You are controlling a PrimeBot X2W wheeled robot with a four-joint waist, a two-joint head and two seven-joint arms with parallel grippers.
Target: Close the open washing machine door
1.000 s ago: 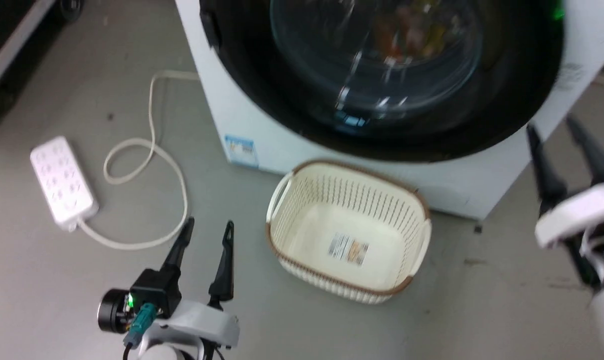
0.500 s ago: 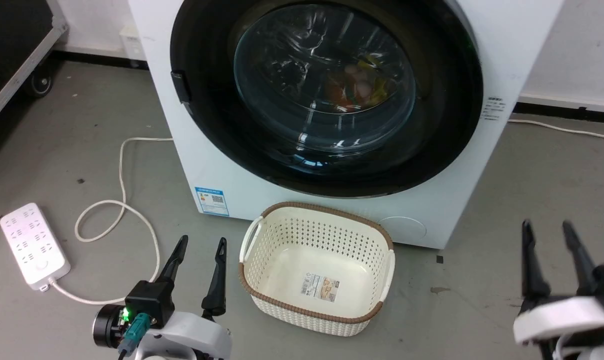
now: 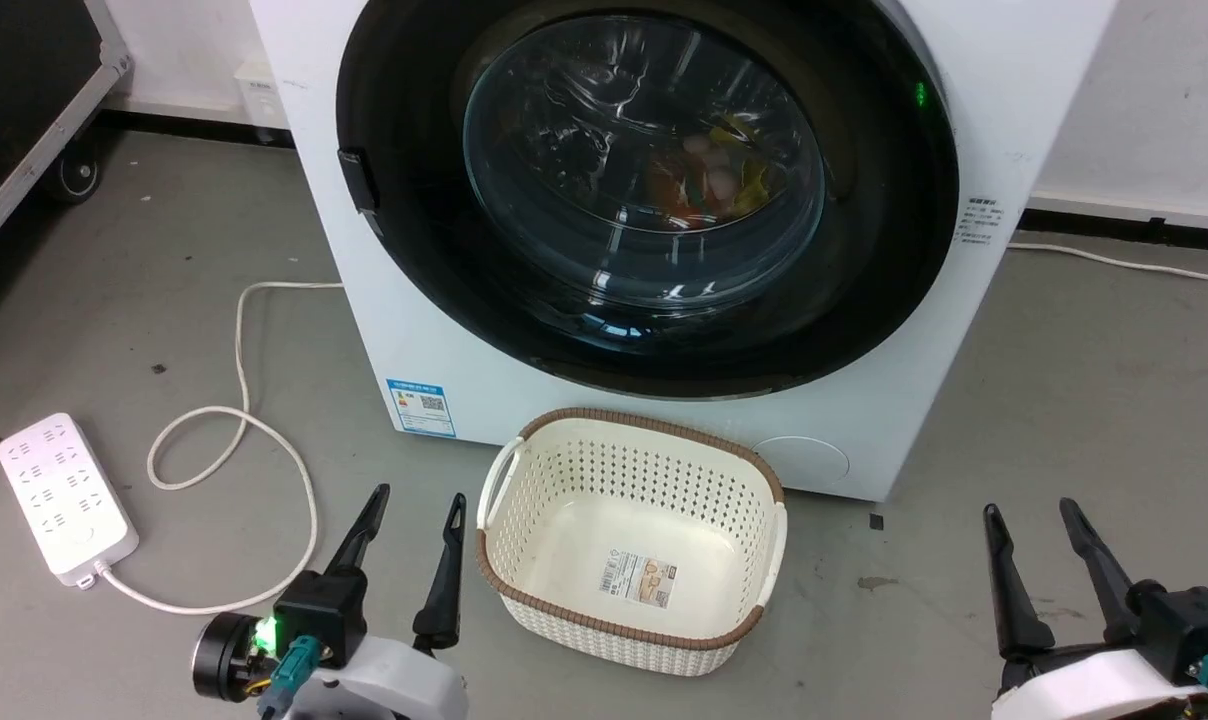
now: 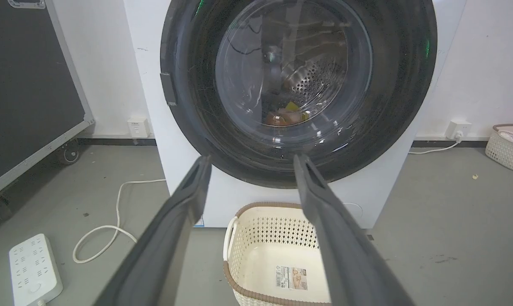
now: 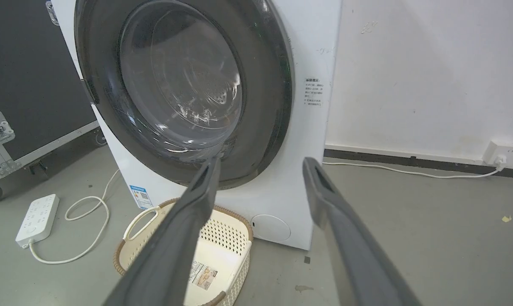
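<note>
The washing machine door point(image 3: 654, 180), a wide black rim around a bulging clear glass window, lies flat against the front of the white machine point(image 3: 1004, 90). Coloured laundry shows through the glass. The same door point(image 4: 299, 85) fills the top of the left wrist view and stands at the upper left of the right wrist view point(image 5: 184, 89). My left gripper point(image 3: 414, 500) hangs open and empty at the lower left, well short of the machine. My right gripper point(image 3: 1032, 512) is open and empty at the lower right, also apart from the door.
A cream basket point(image 3: 632, 540) with a brown rim sits on the floor before the machine, between my grippers. A white power strip point(image 3: 62, 497) and its looping cord point(image 3: 234, 440) lie at the left. A black wheeled case point(image 3: 24, 90) stands at the far left.
The head camera has tilted up and pulled back, so more of the machine shows. My right gripper has moved a short way, staying at about the same height. The left gripper has hardly shifted.
</note>
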